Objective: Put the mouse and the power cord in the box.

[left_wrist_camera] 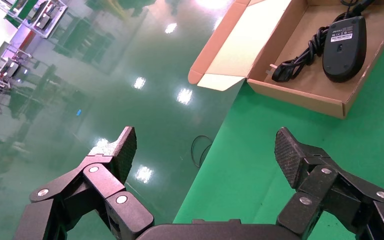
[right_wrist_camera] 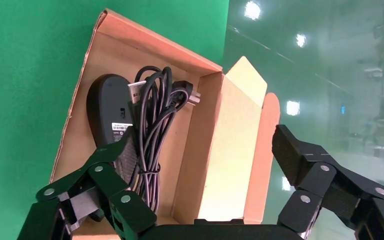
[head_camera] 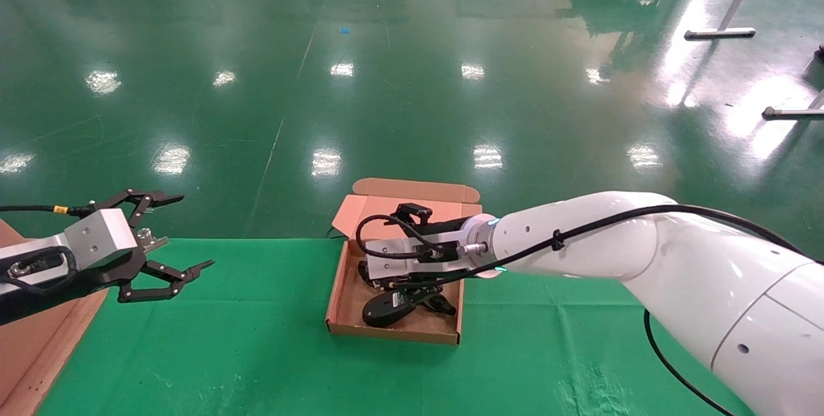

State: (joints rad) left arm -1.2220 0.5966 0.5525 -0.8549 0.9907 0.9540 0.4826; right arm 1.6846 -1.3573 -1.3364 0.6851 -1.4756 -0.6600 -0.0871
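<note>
The brown box sits open on the green mat, its lid folded back toward the far edge. Inside, the black mouse lies upside down with its pale label showing. Beside it lies the looped black power cord, which my right arm mostly hides in the head view. My right gripper hovers open over the box, one finger next to the cord, the other over the lid, holding nothing. My left gripper hangs open and empty, far left of the box.
The green mat ends at the table's far edge just behind the box, with glossy green floor beyond. A large brown cardboard piece lies at the left edge under my left arm. A thin cable loop hangs off the table edge.
</note>
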